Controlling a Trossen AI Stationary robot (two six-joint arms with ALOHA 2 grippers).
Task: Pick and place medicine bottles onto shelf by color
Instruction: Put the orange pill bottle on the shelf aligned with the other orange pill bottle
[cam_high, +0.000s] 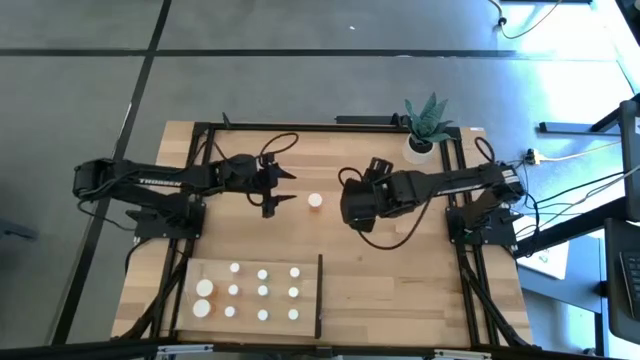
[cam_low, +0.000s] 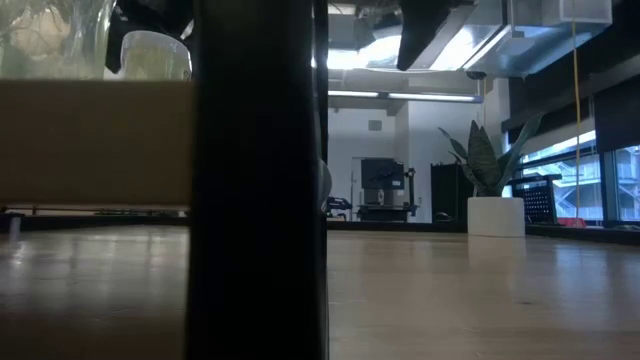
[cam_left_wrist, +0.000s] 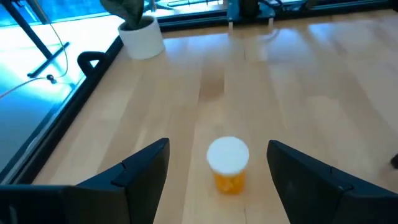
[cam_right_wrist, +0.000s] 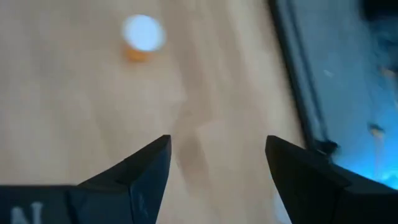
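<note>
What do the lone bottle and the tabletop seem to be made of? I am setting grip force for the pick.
The bottle: likely translucent orange plastic under a matte white cap, judging by the tinted body; glass cannot be ruled out. The tabletop: pale wood planks with a light satin finish, shown by grain lines, plank seams and soft reflections.

The right gripper (cam_right_wrist: 217, 162) fills the near edge, its two dark fingers (cam_right_wrist: 134, 177) spread wide apart with only bare tabletop (cam_right_wrist: 81, 106) between them. An orange bottle (cam_right_wrist: 142, 37) with a round white cap stands alone on the pale wood at about eleven o'clock from the gripper, well apart from both fingers. At one to three o'clock a dark rail (cam_right_wrist: 298, 81) borders the table, with blue-tinted floor past it.
</note>
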